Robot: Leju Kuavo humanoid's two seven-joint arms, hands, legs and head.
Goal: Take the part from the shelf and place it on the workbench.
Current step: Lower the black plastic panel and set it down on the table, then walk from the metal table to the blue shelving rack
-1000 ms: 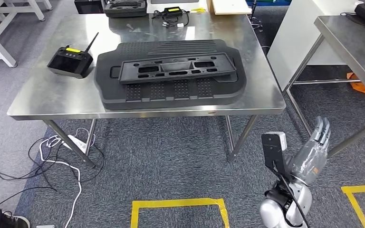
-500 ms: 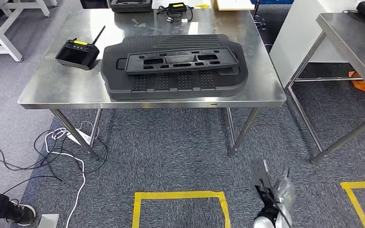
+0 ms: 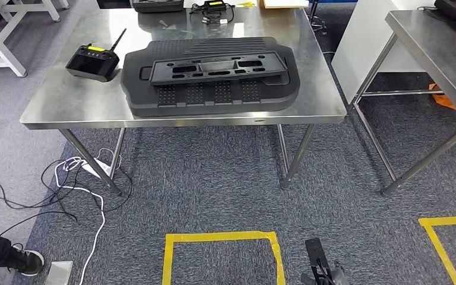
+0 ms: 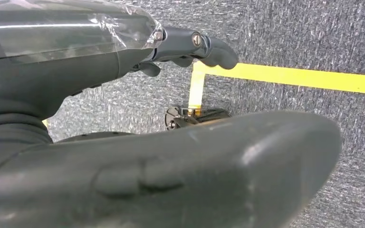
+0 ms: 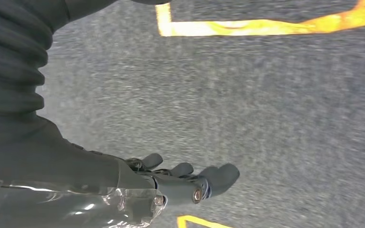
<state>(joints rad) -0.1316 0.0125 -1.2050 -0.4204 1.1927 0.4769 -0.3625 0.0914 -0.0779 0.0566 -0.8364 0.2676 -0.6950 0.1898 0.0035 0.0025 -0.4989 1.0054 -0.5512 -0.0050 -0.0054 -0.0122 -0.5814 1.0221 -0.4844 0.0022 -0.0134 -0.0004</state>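
Note:
A long flat black part (image 3: 218, 66) with several cut-outs lies on top of a larger black ribbed panel (image 3: 211, 95) on the steel workbench (image 3: 65, 110). Both arms hang low, well short of the bench. In the right wrist view my right hand (image 5: 171, 183) has its fingers stretched out over the grey carpet and holds nothing. In the left wrist view my left hand (image 4: 185, 45) also holds nothing, its fingers straight above the carpet and a strip of yellow tape. The tip of my right forearm (image 3: 319, 270) shows at the bottom of the head view.
A black remote controller (image 3: 92, 62) with an antenna sits at the bench's left. A case and a charger lie at its far edge. A second steel table (image 3: 433, 41) stands to the right. Cables (image 3: 77, 184) trail under the bench's left side. A yellow tape square (image 3: 219, 237) marks the carpet.
My right arm has dropped from a raised pose at the lower right until only its tip shows. The head view has shifted a little; the parts stay on the bench.

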